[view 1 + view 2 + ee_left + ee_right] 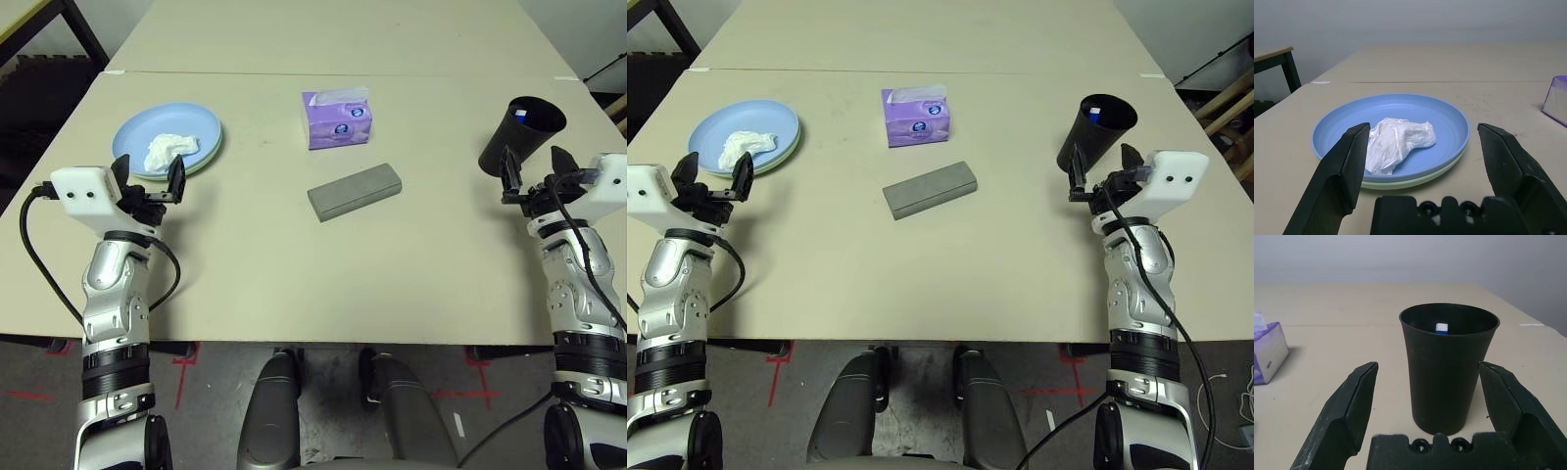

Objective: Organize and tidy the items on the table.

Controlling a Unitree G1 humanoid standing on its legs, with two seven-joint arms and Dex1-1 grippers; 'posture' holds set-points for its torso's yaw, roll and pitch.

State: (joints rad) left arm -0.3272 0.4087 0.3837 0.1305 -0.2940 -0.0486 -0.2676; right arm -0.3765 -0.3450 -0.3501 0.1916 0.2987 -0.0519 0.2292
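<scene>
At the far left of the table (294, 284), a light blue plate (191, 124) rests on a pale green plate (1415, 182). A crumpled white tissue (168, 149) lies on the blue one. My left gripper (149, 178) stands open just in front of the plates, its fingers (1347, 166) apart and touching nothing. A grey glasses case (355, 191) lies mid-table. The black cup (521, 132) stands upright at the far right with a white, blue-marked pen end (1442, 328) inside. My right gripper (536, 166) is open right before the cup, holding nothing.
A purple tissue box (337, 118) sits behind the glasses case. A seam runs across the tabletop behind it, with a second table surface beyond. Wide bare tabletop lies between my two arms, near the front edge.
</scene>
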